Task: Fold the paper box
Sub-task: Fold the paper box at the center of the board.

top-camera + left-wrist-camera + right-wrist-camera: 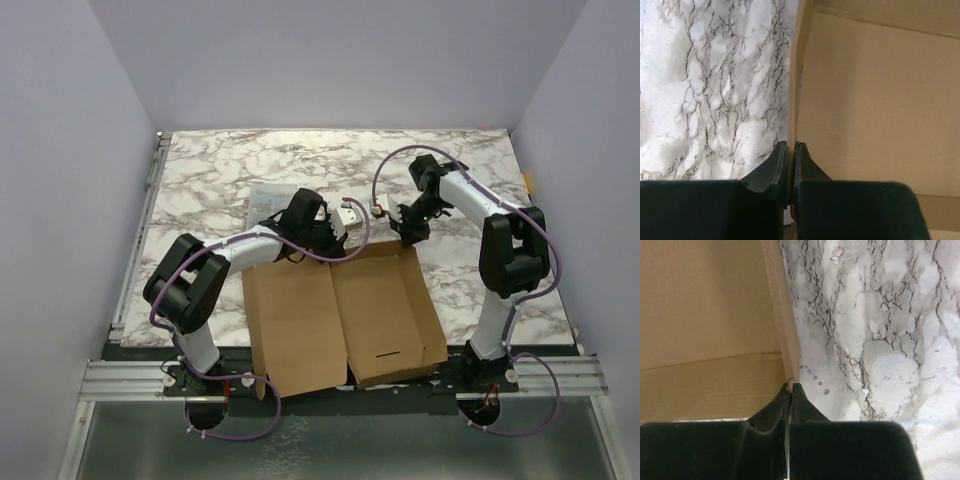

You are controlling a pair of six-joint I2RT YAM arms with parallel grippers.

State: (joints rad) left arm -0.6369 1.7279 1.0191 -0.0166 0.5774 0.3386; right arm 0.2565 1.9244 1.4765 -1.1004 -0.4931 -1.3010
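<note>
**Both grippers clamped on the far rim of the paper box (pixel 300 320)**

The left gripper (pixel 790 148) has its jaws drawn narrow onto a thin upright cardboard edge, and a sliver of that edge shows between its fingers. The right gripper (pixel 790 386) is pressed just as tight, with the end of a raised box wall caught at its tips.

From above, both pinches sit on the box's far edge, left of centre and at the upper right corner. The brown sheet lies open in the lower middle of the frame. Its left panel lies flat, its right half has walls standing, and its near end hangs past the table's front edge between the two arm bases.

The marble tabletop (pixel 230 165), white with dark veins, runs bare behind the arms to the far wall and along the right of the box. A clear plastic case (pixel 270 203) lies just beyond the left wrist.

Plain pale walls (pixel 60 150) close in the left, the far side and the right. An aluminium rail (pixel 120 378) runs along the near edge.
</note>
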